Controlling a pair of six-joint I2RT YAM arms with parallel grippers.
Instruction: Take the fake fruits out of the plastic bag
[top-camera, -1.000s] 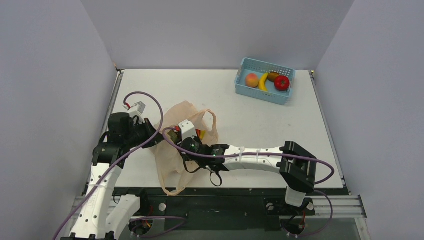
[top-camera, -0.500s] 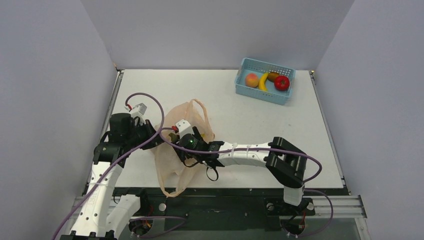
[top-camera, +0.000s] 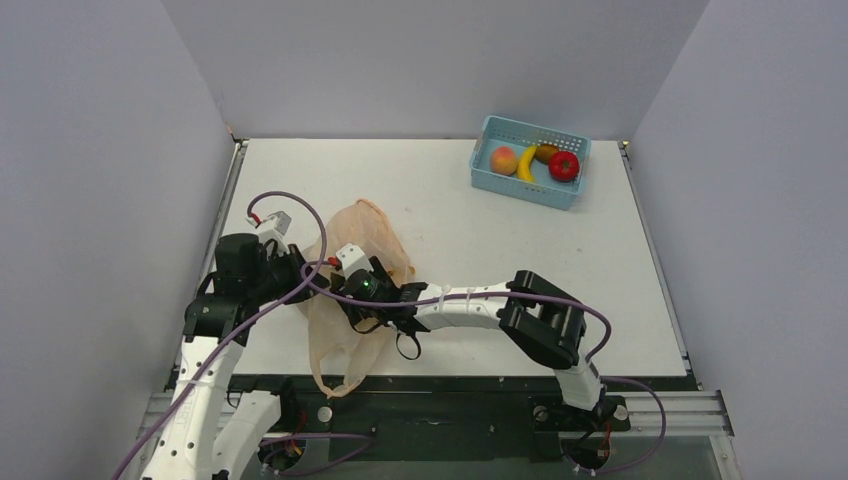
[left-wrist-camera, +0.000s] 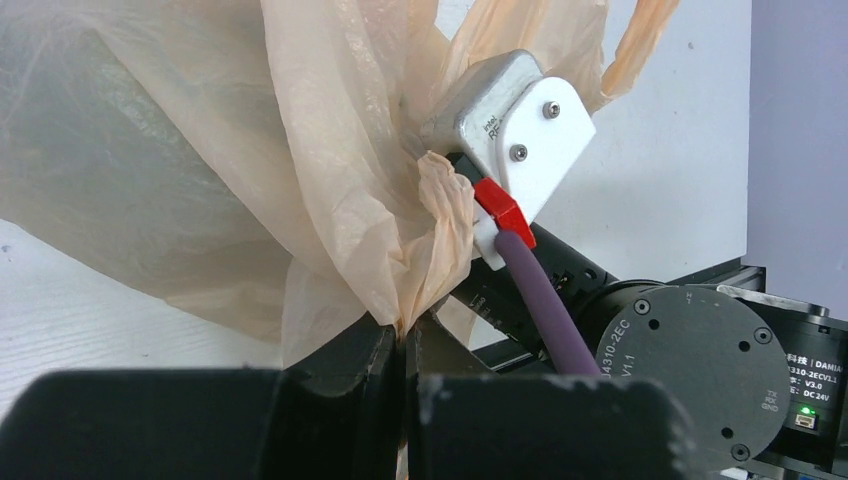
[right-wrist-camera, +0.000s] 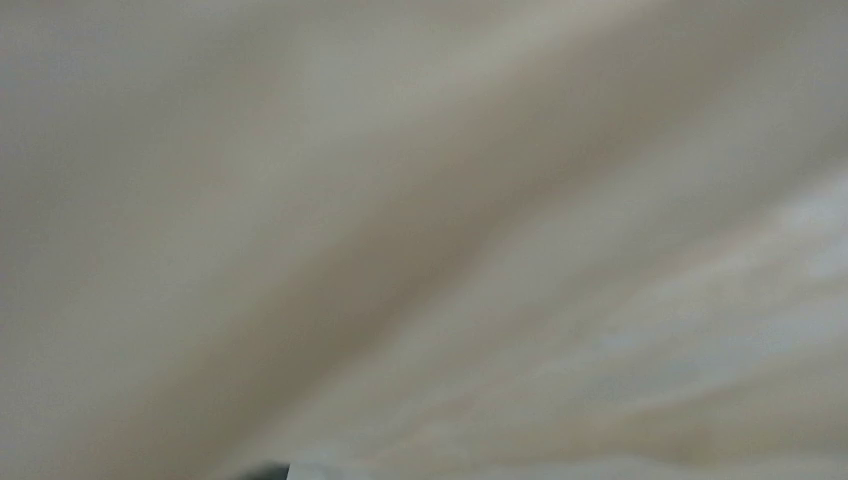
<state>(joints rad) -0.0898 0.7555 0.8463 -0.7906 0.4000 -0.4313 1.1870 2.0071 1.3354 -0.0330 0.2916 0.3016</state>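
The pale-orange plastic bag (top-camera: 338, 338) lies crumpled at the near left of the table, its lower end hanging over the front edge. My left gripper (top-camera: 296, 273) is shut on a bunched fold of the bag (left-wrist-camera: 200, 150), the film pinched between its jaws (left-wrist-camera: 405, 338). My right arm's wrist (top-camera: 366, 288) is pushed into the bag from the right, and its fingers are hidden by the film. The right wrist view shows only blurred bag film (right-wrist-camera: 420, 200). A bit of yellow fruit shows inside the bag. A yellow banana (top-camera: 527, 163) lies in the basket.
A light-blue basket (top-camera: 497, 126) stands at the far right and also holds a peach-coloured fruit (top-camera: 504, 160), a shiny red fruit (top-camera: 565, 166) and a brownish fruit (top-camera: 546, 152). The right wrist's camera and purple cable (left-wrist-camera: 535, 290) sit close to my left jaws.
My right arm has pushed left, deeper into the bag. The bag's handles have folded over and the red-yellow fruit that showed before is now mostly covered. The left gripper keeps its hold.
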